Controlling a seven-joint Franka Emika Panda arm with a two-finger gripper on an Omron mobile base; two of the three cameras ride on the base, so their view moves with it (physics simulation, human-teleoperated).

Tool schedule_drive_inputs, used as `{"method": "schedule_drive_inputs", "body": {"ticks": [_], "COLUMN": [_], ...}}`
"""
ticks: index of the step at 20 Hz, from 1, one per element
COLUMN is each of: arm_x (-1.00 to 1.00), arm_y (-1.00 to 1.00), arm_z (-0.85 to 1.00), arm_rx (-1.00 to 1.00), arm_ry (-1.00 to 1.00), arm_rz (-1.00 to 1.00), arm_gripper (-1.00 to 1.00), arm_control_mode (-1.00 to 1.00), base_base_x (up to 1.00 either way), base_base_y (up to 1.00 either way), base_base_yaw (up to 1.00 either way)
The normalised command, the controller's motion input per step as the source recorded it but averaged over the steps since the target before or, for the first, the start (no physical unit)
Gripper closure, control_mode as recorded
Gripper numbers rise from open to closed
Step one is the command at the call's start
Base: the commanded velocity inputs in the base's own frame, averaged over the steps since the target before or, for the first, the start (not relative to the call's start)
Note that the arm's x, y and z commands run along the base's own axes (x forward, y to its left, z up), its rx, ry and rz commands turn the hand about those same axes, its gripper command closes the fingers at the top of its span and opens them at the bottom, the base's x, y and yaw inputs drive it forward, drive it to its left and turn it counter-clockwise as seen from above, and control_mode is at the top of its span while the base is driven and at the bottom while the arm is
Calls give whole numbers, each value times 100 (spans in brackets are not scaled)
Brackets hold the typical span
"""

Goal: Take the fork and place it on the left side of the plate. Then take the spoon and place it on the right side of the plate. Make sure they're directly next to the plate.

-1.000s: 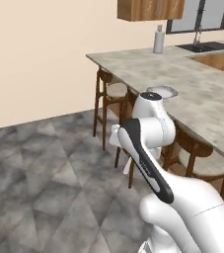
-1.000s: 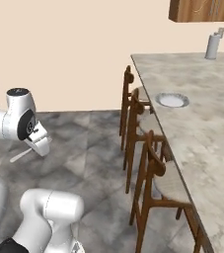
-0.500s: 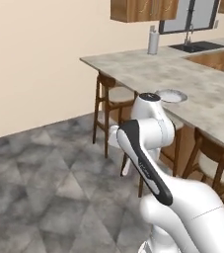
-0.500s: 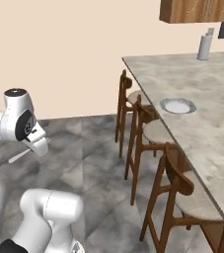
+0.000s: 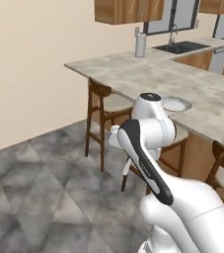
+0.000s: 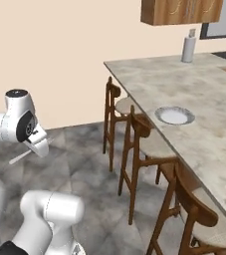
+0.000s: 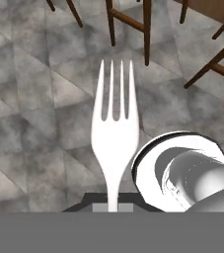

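Left base view: plate [image 5: 176,104] sits on the island counter [image 5: 133,69], arm folded low. Right base view: fork [image 6: 23,157] sticks out sideways. Hand view: gripper [image 7: 113,206] clenched on the handle near the fork's head (thin grip), so it could pivot or slip while driving.

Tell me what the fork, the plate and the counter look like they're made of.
Fork: plain white with a smooth, matte look, probably plastic.
Plate: grey rim, white centre, smooth; likely glazed ceramic.
Counter: mottled beige-grey veining, so polished stone or a stone-look laminate.
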Motion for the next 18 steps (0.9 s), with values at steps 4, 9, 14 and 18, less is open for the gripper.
{"method": "schedule_drive_inputs", "body": {"ticks": [4,9,14,18], "arm_x": [0,0,0,0], "arm_y": [0,0,0,0], "arm_z": [0,0,0,0], "arm_rx": [0,0,0,0], "arm_ry": [0,0,0,0], "arm_rz": [0,0,0,0], "arm_gripper": [100,100,100,100], "arm_control_mode": [100,100,100,100], "base_base_x": [61,64,62,60], "base_base_y": [50,41,50,54], "base_base_yaw": [-33,-41,-34,-30]}}
